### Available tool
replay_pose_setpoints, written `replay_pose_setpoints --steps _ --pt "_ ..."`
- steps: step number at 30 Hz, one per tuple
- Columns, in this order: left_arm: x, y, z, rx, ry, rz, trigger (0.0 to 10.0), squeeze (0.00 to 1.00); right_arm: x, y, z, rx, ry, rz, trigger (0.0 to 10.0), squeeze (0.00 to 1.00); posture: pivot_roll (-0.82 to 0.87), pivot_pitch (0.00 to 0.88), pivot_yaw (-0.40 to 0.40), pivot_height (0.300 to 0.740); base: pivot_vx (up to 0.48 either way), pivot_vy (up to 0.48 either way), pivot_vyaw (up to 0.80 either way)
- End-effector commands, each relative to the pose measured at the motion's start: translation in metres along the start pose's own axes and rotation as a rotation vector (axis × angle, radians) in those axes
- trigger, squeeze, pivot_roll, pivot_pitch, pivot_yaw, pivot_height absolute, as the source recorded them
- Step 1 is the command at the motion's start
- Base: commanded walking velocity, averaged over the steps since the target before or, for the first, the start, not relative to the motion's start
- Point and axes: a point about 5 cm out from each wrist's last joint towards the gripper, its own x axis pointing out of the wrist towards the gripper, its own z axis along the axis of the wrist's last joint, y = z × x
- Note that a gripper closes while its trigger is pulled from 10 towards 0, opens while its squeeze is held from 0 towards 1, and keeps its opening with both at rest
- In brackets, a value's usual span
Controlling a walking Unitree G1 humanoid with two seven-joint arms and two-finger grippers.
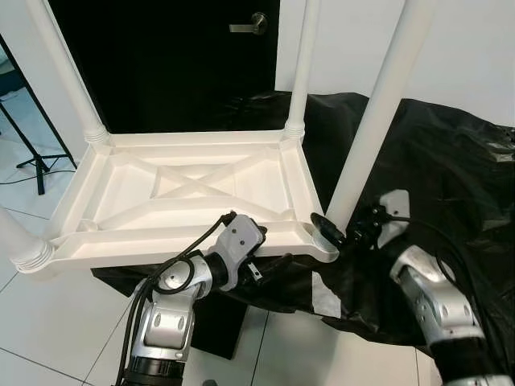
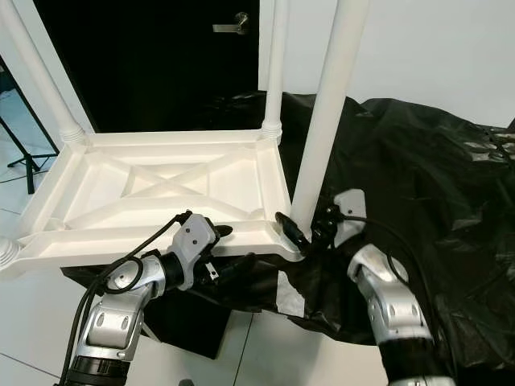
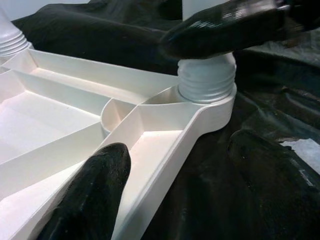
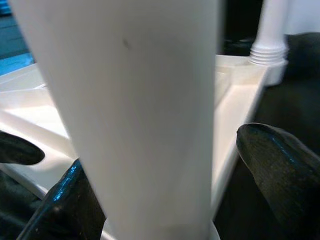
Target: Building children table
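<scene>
Nearest, left gripper (image 1: pixel 259 256) at the front edge of the upturned white table top (image 1: pixel 193 189), fingers spread either side of the rim: one black finger (image 3: pixel 90 197) resting inside the ribbed underside, the other outside over the black sheet (image 1: pixel 451 185). Not clamped, rim merely straddled

Just beside, at the front right corner, right gripper (image 1: pixel 331 233) open round the foot of the near table leg (image 1: pixel 378 112), one finger (image 4: pixel 277 167) on each side of the white tube, not closed on it. Leg upright, threaded end seated in the corner socket (image 3: pixel 207 82)

Table top upside down on a low stand draped in the black sheet, cross-braced ribs facing up, tilted slightly toward the camera. Further back, two more legs standing in the far corners: far left leg (image 1: pixel 68 68), far right leg (image 1: pixel 302 64). Another threaded leg end (image 1: pixel 28 253) at the near left corner

Behind, black door (image 1: pixel 161 56) with a metal lever handle (image 1: pixel 251 24), white wall, tiled floor (image 1: pixel 48 322), tripod feet (image 1: pixel 36 161) at far left
</scene>
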Motion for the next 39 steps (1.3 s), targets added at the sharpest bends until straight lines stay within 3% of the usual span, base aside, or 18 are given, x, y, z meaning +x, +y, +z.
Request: replay_pose_setpoints --steps 1,2,3,4,5,6,7,20,21,22,23,30,32,39 --pt "0.001 0.007 0.001 0.015 0.002 0.166 10.0 0.00 0.002 0.001 -0.005 -0.019 0.028 0.050 10.0 0.00 0.04 0.000 -0.015 0.740 0.000 0.000 0.00" --pt "0.001 0.007 0.002 0.016 0.002 0.164 10.0 0.00 0.006 0.000 -0.005 -0.028 0.035 0.075 10.0 0.00 0.04 0.000 -0.015 0.740 0.000 0.000 0.00" --pt "0.002 0.007 0.002 0.017 0.003 0.164 10.0 0.00 0.008 -0.001 -0.005 -0.038 0.039 0.092 4.8 0.00 0.05 0.000 -0.016 0.740 0.000 0.000 0.00" --pt "0.002 0.007 0.002 0.017 0.003 0.164 10.0 0.00 0.008 -0.001 -0.005 -0.038 0.039 0.092 4.8 0.00 0.05 0.000 -0.016 0.740 0.000 0.000 0.00" --pt "0.002 0.007 0.002 0.018 0.004 0.163 10.0 0.00 0.010 -0.003 -0.005 -0.046 0.040 0.100 2.9 0.00 0.05 0.000 -0.016 0.740 0.000 0.000 0.00" --pt "0.002 0.007 0.002 0.018 0.004 0.163 10.0 0.00 0.010 -0.003 -0.005 -0.046 0.040 0.100 2.9 0.00 0.05 0.000 -0.016 0.740 0.000 0.000 0.00" --pt "0.002 0.007 0.002 0.020 0.005 0.162 10.0 0.00 0.012 -0.003 -0.006 -0.051 0.046 0.118 0.0 0.00 0.05 0.000 -0.017 0.740 0.000 0.000 0.00" --pt "0.000 0.008 0.002 0.015 0.009 0.177 10.0 0.00 0.007 -0.004 -0.011 -0.032 0.048 0.103 0.0 0.00 0.05 0.000 -0.024 0.740 0.000 0.000 0.00" --pt "-0.001 0.007 0.002 0.014 0.009 0.178 10.0 0.00 0.006 -0.002 -0.011 -0.021 0.043 0.082 3.8 0.00 0.05 0.000 -0.025 0.740 0.000 0.000 0.00" --pt "-0.001 0.007 0.002 0.014 0.009 0.178 10.0 0.00 0.006 -0.002 -0.011 -0.021 0.043 0.082 3.8 0.00 0.05 0.000 -0.025 0.740 0.000 0.000 0.00" --pt "-0.001 0.007 0.002 0.013 0.008 0.179 10.0 0.00 0.006 0.000 -0.012 -0.017 0.032 0.056 10.0 0.00 0.05 0.000 -0.028 0.740 0.000 0.000 0.00" --pt "-0.001 0.007 0.002 0.010 0.006 0.183 10.0 0.00 0.002 0.009 -0.016 -0.019 0.039 -0.090 10.0 0.00 0.04 0.000 -0.030 0.740 0.000 0.000 0.00" --pt "-0.001 0.006 0.002 0.009 0.006 0.180 10.0 0.00 0.000 0.015 -0.020 -0.006 0.054 -0.201 10.0 0.00 0.03 0.000 -0.027 0.740 0.000 0.000 0.00" --pt "0.000 0.006 0.002 0.009 0.007 0.173 10.0 0.00 -0.005 0.023 -0.027 0.025 0.094 -0.383 10.0 0.00 0.03 0.000 -0.026 0.740 0.000 0.000 0.00"
